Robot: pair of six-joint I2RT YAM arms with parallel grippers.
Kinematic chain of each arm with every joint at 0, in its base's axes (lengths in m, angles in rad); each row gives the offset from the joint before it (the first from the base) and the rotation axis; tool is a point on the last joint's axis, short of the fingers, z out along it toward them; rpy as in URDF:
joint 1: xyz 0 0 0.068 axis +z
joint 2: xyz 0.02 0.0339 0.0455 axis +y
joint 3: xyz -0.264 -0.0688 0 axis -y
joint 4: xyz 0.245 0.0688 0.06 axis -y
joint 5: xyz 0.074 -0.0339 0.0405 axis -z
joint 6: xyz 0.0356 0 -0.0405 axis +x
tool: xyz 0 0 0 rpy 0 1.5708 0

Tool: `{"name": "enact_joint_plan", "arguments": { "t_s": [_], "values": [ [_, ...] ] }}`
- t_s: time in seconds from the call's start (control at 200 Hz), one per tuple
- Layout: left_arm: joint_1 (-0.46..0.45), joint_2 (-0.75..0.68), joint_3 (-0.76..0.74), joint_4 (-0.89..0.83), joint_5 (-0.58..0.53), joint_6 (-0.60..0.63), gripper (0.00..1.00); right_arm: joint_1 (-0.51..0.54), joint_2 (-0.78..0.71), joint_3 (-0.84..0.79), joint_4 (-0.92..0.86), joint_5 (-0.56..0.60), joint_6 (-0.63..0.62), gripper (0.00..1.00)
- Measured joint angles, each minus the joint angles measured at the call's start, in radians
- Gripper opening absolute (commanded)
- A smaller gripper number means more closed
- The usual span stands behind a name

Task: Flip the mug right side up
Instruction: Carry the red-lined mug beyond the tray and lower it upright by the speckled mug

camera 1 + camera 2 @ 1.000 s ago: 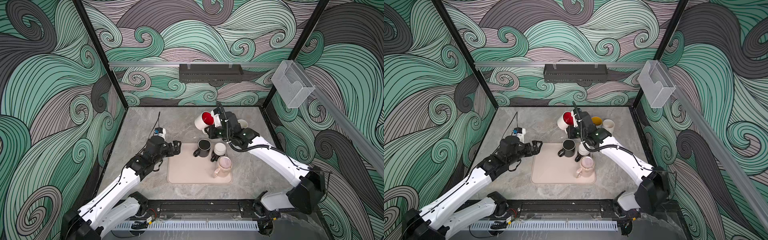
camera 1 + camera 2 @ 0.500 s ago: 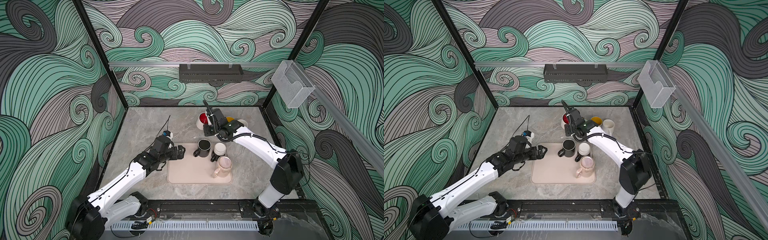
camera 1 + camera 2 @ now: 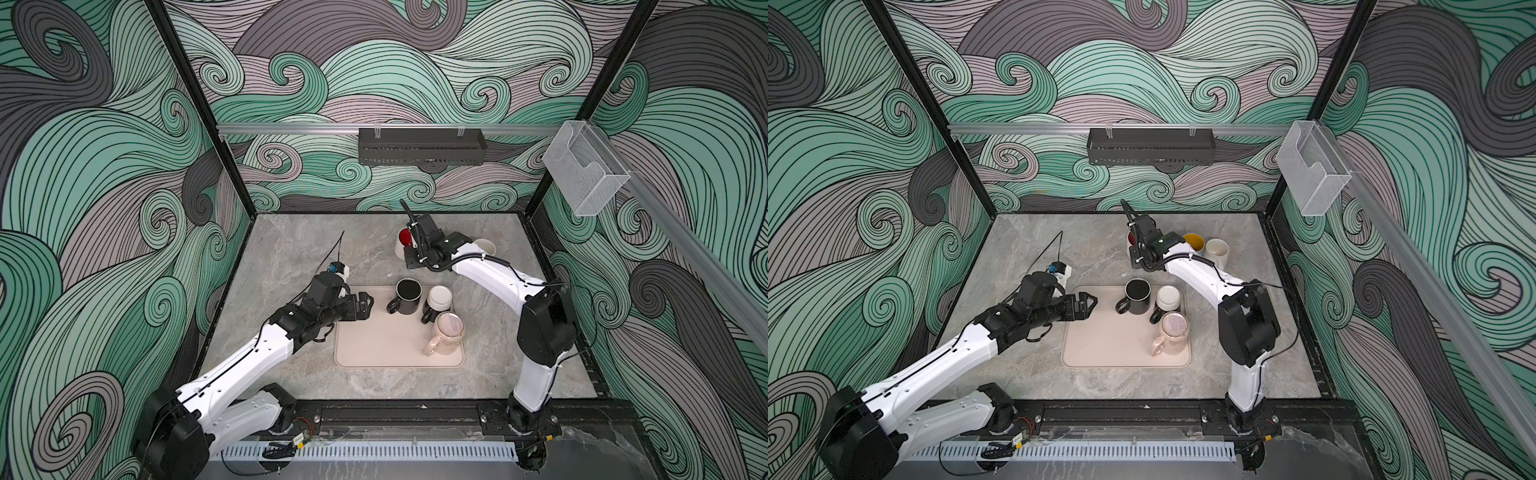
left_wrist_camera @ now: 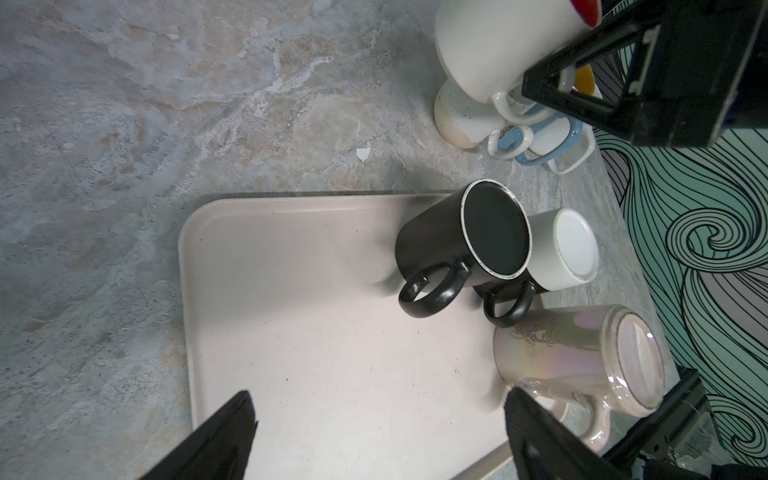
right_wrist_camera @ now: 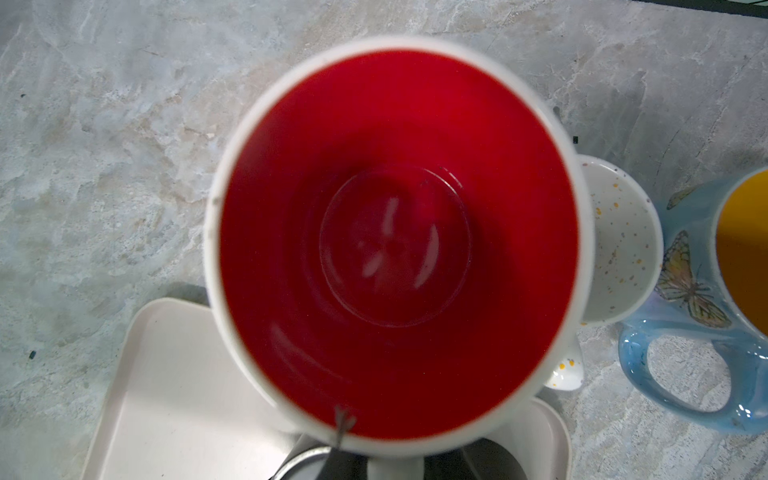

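The grey marbled tabletop carries a beige tray near its front middle. Three mugs stand bottom-up along the tray's rear and right side. A black mug touches a white mug with a black handle. Just in front of that pair is an iridescent pink glass mug. The glass mug has a faint print on its side, too blurred to read in the left wrist view; no other writing or brand shows.

The left gripper hovers over the tray's left edge, pointing at the black mug. Its fingers are spread wide with nothing between them.

The right gripper is at the rear of the tabletop, behind the tray. Its fingers grip the handle of the red-lined mug, white outside. This mug is held with its mouth upward and tilted, and in the left wrist view it appears clear of the tabletop. The exact contact is hidden.

Beside it three mugs stand mouth-up: a speckled mug, a blue butterfly mug with a yellow inside, and a cream mug.
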Motion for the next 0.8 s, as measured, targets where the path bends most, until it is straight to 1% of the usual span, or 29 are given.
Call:
{"name": "enact_joint_plan", "arguments": {
  "t_s": [0.47, 0.8],
  "values": [
    [-0.003, -0.001, 0.0, 0.006, 0.0, 0.0, 0.95, -0.005, 0.128, 0.089, 0.0, -0.003, -0.01, 0.0],
    [-0.003, -0.027, -0.012, 0.01, 0.0, 0.0, 0.95, -0.006, 0.197, 0.112, -0.001, -0.002, -0.013, 0.0]
  ]
}}
